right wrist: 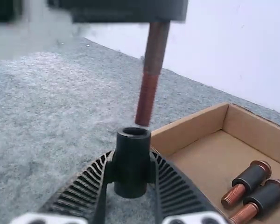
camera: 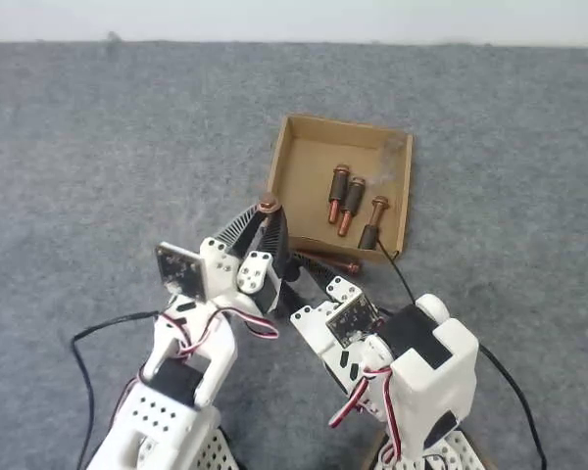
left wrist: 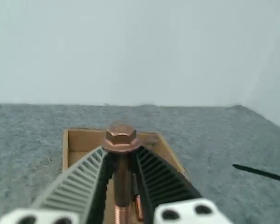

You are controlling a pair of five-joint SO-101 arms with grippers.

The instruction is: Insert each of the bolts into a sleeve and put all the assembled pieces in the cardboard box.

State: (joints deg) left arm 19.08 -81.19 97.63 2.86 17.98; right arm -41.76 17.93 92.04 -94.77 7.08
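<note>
Bolt [left wrist: 121,140]: copper, flanged hex head. Held upright, head up, in left gripper [left wrist: 122,153], with both ribbed fingers clamped on the shank just under the head. From the high view it stands over the box's near-left corner [camera: 268,206]. The threaded tip hangs at the sleeve's mouth, not yet inside; whether it touches the rim cannot be told.

Sleeve [right wrist: 132,172]: black, short tube, upright with its open end up. Gripped at mid-height by right gripper [right wrist: 132,157], fingers pressed on either side, directly below the bolt.

Box [camera: 309,171]: shallow cardboard tray, open top, on the mat just beyond both grippers.

Assembled pieces [camera: 352,204]: 3, each a copper bolt through a black sleeve. They lie on the box floor toward its right side, 2 close together and 1 near the right wall.

Second bolt [camera: 331,262]: loose, lying flat on the mat just outside the box's near wall.

Mat [camera: 98,147]: grey, textured, covering the table.

Cable [camera: 397,269]: black, running from the right arm toward the box.
</note>
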